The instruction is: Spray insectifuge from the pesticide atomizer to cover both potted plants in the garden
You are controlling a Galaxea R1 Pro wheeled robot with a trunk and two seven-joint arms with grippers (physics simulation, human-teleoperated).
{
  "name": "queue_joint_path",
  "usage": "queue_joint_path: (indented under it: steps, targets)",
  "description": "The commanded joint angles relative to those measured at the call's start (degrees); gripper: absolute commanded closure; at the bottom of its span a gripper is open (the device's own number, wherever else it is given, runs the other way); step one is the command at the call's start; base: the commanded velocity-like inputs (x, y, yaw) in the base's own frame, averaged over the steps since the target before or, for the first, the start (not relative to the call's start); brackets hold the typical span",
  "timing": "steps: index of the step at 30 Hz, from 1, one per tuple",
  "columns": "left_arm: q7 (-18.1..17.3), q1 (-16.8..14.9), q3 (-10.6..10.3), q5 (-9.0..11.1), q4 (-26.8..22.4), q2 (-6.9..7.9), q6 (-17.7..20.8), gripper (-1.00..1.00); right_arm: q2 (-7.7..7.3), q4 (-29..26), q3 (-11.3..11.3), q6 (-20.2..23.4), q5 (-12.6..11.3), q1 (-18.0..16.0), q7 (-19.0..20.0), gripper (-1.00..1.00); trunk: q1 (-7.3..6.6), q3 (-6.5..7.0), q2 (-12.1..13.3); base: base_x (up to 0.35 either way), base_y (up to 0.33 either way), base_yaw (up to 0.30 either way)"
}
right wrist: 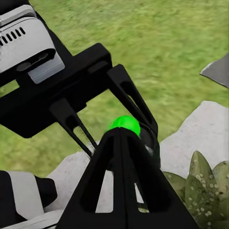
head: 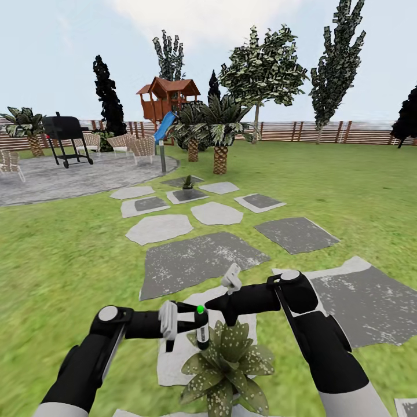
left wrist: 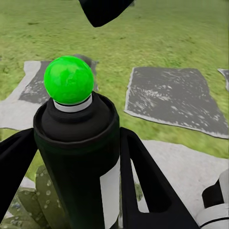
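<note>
My left gripper is shut on the pesticide atomizer. It is a black bottle with a white band, held upright with its round green end on top. The black fingers clamp both sides of its body. My right gripper looks shut, and its tips sit right beside the green end; I cannot tell whether they touch it. Directly below both grippers stands a potted plant with white-speckled pointed leaves. A second small plant sits on a far stepping stone.
Grey and white stepping stones run across the lawn ahead. At the far left lies a gravel patio with a black grill and chairs. Beyond are a grey bollard lamp, palms and a brown fence.
</note>
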Motion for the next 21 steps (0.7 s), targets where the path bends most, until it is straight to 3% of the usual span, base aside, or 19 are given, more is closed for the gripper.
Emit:
queue_joint_path:
  steps: [1, 11, 21]
  targets:
    - [0.3, 0.0, 0.0, -0.1, -0.1, -0.16, 0.6, 1.00, 0.04, -0.1, -0.1, 0.4, 0.6, 0.0, 0.6, 1.00, -0.01, -0.06, 0.0, 0.000, 0.000, 0.000]
    - [0.1, 0.0, -0.1, 0.2, -0.4, -0.35, 0.4, 1.00, 0.03, -0.1, -0.2, 0.4, 0.6, 0.0, 0.6, 1.00, -0.01, -0.06, 0.0, 0.000, 0.000, 0.000]
    - [-1.7, 0.0, -0.2, 0.8, -4.0, -0.47, 0.7, 1.00, 0.03, -0.1, -0.2, 0.4, 0.6, -0.1, 0.6, 1.00, -0.01, -0.06, 0.0, 0.000, 0.000, 0.000]
